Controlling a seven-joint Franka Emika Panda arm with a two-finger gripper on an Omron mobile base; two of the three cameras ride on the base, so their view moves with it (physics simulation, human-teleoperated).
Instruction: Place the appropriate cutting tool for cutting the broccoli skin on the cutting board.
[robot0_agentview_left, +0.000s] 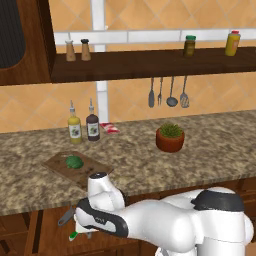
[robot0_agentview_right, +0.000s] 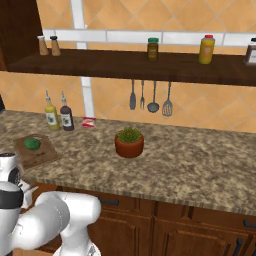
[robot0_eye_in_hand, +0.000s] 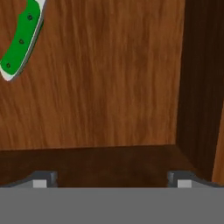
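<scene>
Speckled granite counter (robot0_agentview_left: 215, 150), long and broad. On its left part, dark cutting board (robot0_agentview_left: 60, 165) bearing the broccoli (robot0_agentview_left: 74, 162). Below the counter edge, gripper (robot0_eye_in_hand: 112, 179) low over a wooden surface, probably a drawer floor, jaws spread wide and holding nothing. Green-handled cutting tool (robot0_eye_in_hand: 19, 41) flat on that wood, apart from the fingertips.

potted plant (robot0_agentview_left: 170, 137), 2 bottles (robot0_agentview_left: 83, 127), hanging utensils (robot0_agentview_left: 167, 92), shelf jars (robot0_agentview_left: 210, 45)

Green-handled knife (robot0_eye_in_hand: 19, 41) on brown wood, broccoli (robot0_agentview_left: 74, 162) on cutting board (robot0_agentview_left: 57, 165)
</scene>
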